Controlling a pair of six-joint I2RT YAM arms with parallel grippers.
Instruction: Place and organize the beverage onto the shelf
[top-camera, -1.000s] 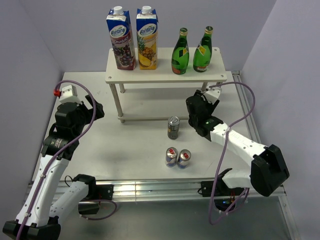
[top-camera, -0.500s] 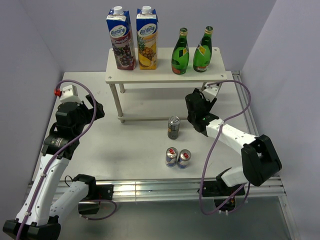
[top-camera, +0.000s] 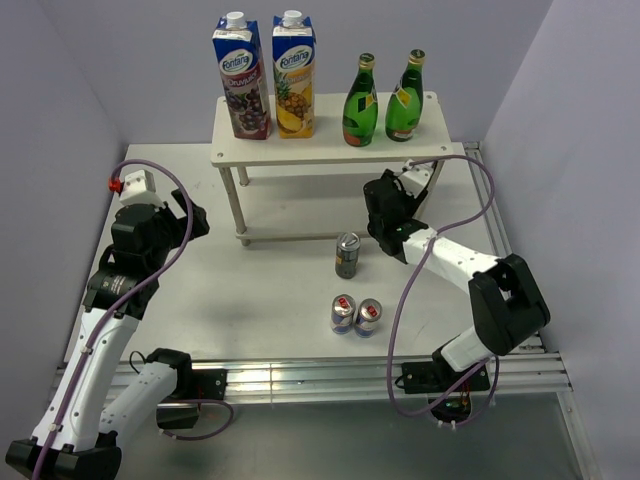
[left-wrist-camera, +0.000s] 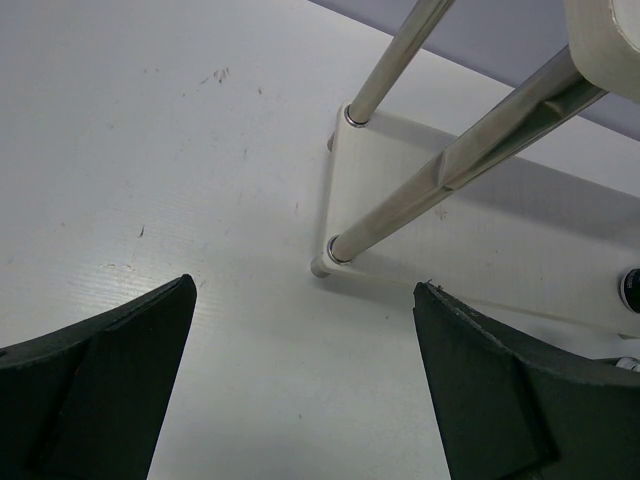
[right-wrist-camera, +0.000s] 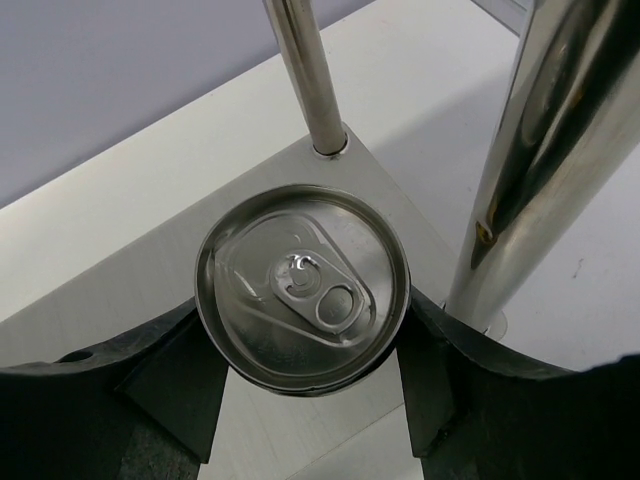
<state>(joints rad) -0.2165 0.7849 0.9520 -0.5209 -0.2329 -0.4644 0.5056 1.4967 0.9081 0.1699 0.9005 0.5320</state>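
Observation:
The white shelf (top-camera: 330, 148) carries two green bottles (top-camera: 360, 103) (top-camera: 404, 98) on the right of its top board. My right gripper (top-camera: 385, 212) is at the shelf's right front leg, under the top board's edge. In the right wrist view it (right-wrist-camera: 303, 335) is shut on a silver-topped can (right-wrist-camera: 303, 288), held upright over the corner of the lower board (right-wrist-camera: 130, 270). A dark can (top-camera: 347, 255) stands on the table in front of the shelf. Two slim blue-and-silver cans (top-camera: 343, 314) (top-camera: 368, 317) stand nearer me. My left gripper (left-wrist-camera: 305, 400) is open and empty.
Two tall juice cartons (top-camera: 243, 80) (top-camera: 294, 78) stand on the left of the top board. Metal shelf legs (right-wrist-camera: 305, 75) (right-wrist-camera: 540, 150) rise close behind and right of the held can. The shelf's left legs (left-wrist-camera: 400, 215) are ahead of my left gripper.
My right gripper has moved down and left with the can, closer in under the shelf's right end. The left arm and the other drinks have not moved.

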